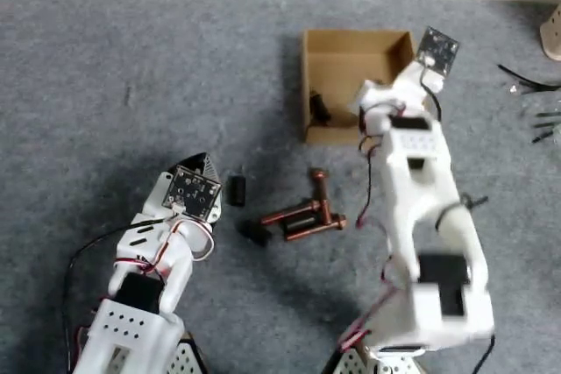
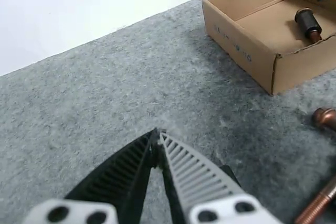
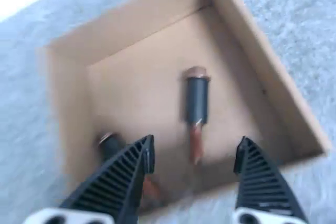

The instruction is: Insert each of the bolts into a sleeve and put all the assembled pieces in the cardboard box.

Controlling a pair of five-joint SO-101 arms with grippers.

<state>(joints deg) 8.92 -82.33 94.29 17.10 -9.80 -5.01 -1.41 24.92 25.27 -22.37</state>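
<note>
Status: partway, I'd say under half done. The grey felt table carries everything. The right arm is stretched out to the cardboard box at the far side. The left arm sits at the near left, short of the loose parts. The box holds two assembled pieces. One bolt-in-sleeve lies flat mid-floor, copper head and tip sticking out of the black sleeve. The second is near a wall, partly hidden behind a finger of the right gripper. That gripper hangs over the box mouth with its jaws spread wide and nothing between them, so a drop-off looks complete. The left gripper has its jaws pressed together with nothing in them, raised clear above the felt and well apart from the box. What's left is a cluster of loose copper bolts lying between the two arms on the near side of the box. I count three, two roughly parallel and one crossing them. There are two loose black sleeves, one just beside the left gripper and one at the end of the bolt cluster. A dark patch between the bolts might be a third sleeve, but I cannot tell. So about three insertions and three box drops remain, if the count holds.
</note>
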